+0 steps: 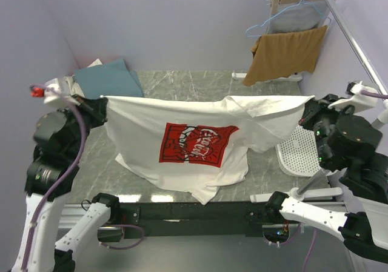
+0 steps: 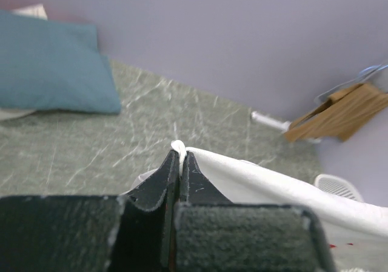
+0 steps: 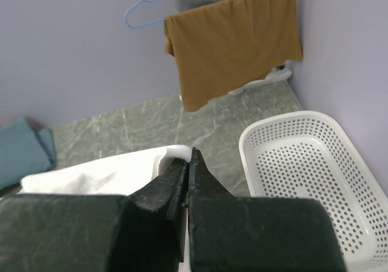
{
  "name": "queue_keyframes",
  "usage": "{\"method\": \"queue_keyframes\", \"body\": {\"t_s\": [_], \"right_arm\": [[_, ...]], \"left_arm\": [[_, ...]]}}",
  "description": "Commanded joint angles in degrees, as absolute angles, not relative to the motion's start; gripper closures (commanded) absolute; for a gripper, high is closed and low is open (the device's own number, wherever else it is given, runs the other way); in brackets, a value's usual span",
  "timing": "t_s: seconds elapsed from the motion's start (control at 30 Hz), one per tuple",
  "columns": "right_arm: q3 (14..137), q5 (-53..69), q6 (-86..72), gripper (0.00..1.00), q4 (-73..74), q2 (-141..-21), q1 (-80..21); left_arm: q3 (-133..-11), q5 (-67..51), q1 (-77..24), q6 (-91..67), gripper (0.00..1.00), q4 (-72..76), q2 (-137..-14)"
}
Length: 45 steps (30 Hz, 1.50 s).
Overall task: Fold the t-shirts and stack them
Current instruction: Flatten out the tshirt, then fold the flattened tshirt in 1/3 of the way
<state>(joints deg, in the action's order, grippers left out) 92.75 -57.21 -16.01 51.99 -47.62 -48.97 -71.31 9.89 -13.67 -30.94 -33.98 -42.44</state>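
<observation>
So the white t-shirt (image 1: 182, 123) hangs stretched over the desk (image 1: 182, 84), bottom draping onto it. The left jaws and right jaws are each pinched tight on a top corner. The red print (image 1: 197, 143) looks like Coca-Cola script. The teal t-shirt (image 1: 109, 78) sits folded back-left.

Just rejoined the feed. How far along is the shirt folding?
Done: the teal shirt lies folded at the back left, a white edge showing under it. In hand: the white shirt hangs unfolded, stretched between the left gripper and right gripper, both shut on its edge. Left: fold it and stack it with the teal one.
</observation>
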Motion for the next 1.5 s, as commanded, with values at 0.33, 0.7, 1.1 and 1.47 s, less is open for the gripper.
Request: {"method": "queue_keyframes", "body": {"t_s": [0.33, 0.7, 1.1, 1.47], "right_arm": [[93.25, -52.31, 2.46, 0.99, 27.96, -68.43, -40.82], [104.47, -36.66, -2.37, 1.0, 27.42, -96.83, -26.55], [109.02, -29.45, -6.14, 1.0, 32.7, -108.91, -26.28], [77.8, -22.33, -14.75, 1.0, 34.63, -86.76, -29.79]], "left_arm": [[-63.55, 18.88, -13.36, -37.44, 0.99, -25.32, -55.79], [-75.92, 30.24, -12.05, -39.2, 0.99, -18.11, -93.14], [-77.63, 20.4, -9.49, -39.11, 0.99, -13.02, -106.18], [-61.09, 26.53, -12.74, -47.45, 0.99, -15.9, -90.63]]}}
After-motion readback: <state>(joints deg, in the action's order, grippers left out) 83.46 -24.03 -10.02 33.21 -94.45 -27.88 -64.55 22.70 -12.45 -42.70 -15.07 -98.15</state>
